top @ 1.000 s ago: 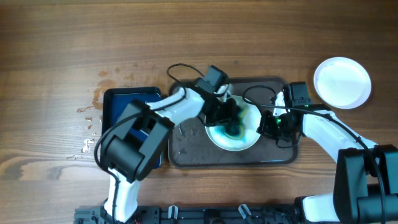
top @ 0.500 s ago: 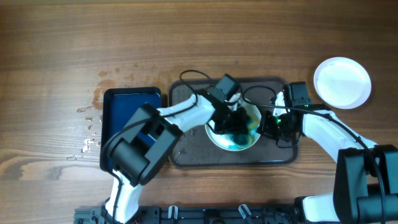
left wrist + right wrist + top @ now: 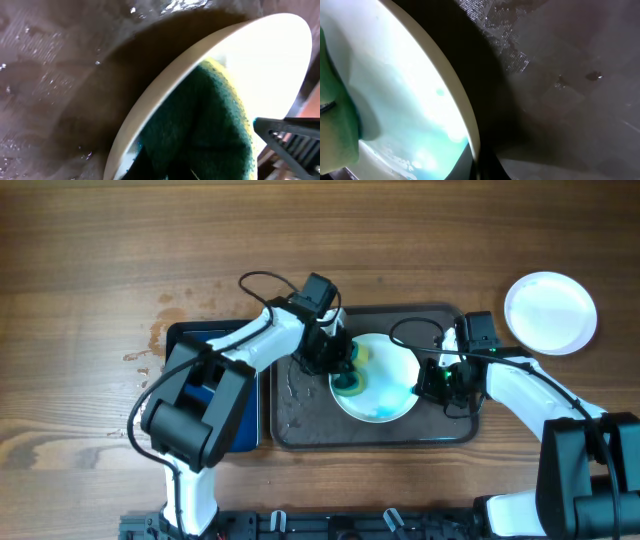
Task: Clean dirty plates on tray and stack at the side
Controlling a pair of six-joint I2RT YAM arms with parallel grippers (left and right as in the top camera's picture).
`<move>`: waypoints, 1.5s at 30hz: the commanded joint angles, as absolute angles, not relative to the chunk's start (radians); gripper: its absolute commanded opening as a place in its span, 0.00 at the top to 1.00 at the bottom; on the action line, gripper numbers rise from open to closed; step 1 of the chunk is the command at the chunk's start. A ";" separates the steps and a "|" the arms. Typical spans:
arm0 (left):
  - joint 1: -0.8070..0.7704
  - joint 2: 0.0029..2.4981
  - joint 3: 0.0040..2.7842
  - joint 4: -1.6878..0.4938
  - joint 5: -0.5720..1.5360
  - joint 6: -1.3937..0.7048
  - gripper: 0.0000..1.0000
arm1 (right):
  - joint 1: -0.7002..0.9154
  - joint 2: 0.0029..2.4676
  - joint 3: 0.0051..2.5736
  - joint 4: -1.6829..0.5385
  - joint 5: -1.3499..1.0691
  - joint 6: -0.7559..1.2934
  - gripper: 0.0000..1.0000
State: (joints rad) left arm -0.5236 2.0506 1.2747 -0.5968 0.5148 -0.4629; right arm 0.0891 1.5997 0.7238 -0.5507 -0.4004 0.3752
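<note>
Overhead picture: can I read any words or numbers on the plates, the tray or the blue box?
None. No words, numbers or signs can be read on the round white plate, the green and yellow sponge, the dark grey-brown rectangular tray, the dark blue rectangular basin or the clean white plate aside. The teal smears are smudges, not letters.

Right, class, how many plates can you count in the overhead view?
2. The smeared plate lies in the tray; the clean plate sits on the table beside the tray's right end. Others may be hidden.
</note>
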 commanded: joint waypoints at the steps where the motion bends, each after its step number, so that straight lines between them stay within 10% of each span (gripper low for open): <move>1: -0.540 2.141 1.231 -0.538 0.133 -0.391 0.96 | 0.094 1.613 0.713 -0.590 -0.385 0.342 0.96; 45: -0.736 2.140 1.474 -0.287 0.059 -0.058 0.96 | 0.094 1.613 0.713 -0.593 -0.378 0.340 0.96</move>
State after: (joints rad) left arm -0.7376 2.1193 1.4376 -0.3145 0.0719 -0.1120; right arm 0.0769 1.5978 0.7300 -0.5762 -0.3855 0.4015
